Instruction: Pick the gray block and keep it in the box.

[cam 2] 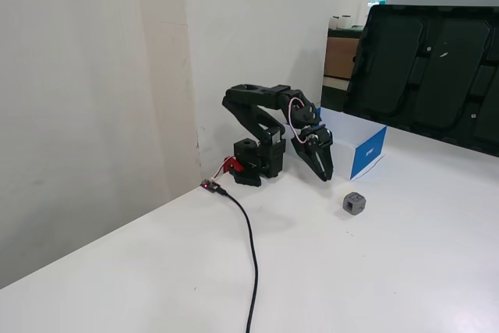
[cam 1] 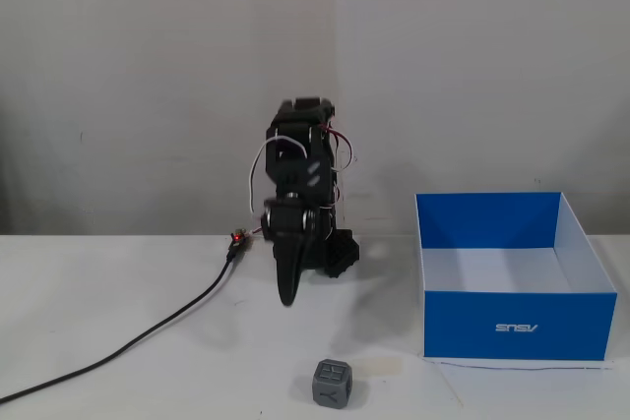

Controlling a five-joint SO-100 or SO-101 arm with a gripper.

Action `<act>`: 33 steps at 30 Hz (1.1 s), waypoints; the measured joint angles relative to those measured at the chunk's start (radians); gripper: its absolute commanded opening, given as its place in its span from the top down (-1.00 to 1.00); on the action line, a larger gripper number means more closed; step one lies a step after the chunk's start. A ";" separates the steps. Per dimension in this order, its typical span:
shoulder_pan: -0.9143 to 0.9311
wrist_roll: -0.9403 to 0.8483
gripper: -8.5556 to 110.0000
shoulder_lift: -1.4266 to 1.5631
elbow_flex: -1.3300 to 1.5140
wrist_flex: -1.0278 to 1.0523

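Gripper (cam 1: 286, 297) (cam 2: 326, 176) raised above the table (cam 1: 118, 341), fingers pressed together and empty. Gray block (cam 1: 334, 385) (cam 2: 354, 203) lies below and ahead of its tips; blue box (cam 1: 512, 327) (cam 2: 366, 150) stands beside it.

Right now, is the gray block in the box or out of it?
Out. The gray block sits on the white table in front of the box, whose white interior looks empty in both fixed views.
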 measured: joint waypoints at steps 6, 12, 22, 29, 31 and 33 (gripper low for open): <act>-0.052 0.078 0.85 -0.209 -0.115 0.000; -0.097 0.130 0.78 -0.318 -0.196 0.011; -0.160 0.201 0.58 -0.474 -0.341 0.063; -0.175 0.230 0.51 -0.652 -0.430 0.071; -0.179 0.236 0.50 -0.695 -0.445 0.071; -0.178 0.245 0.50 -0.735 -0.459 0.063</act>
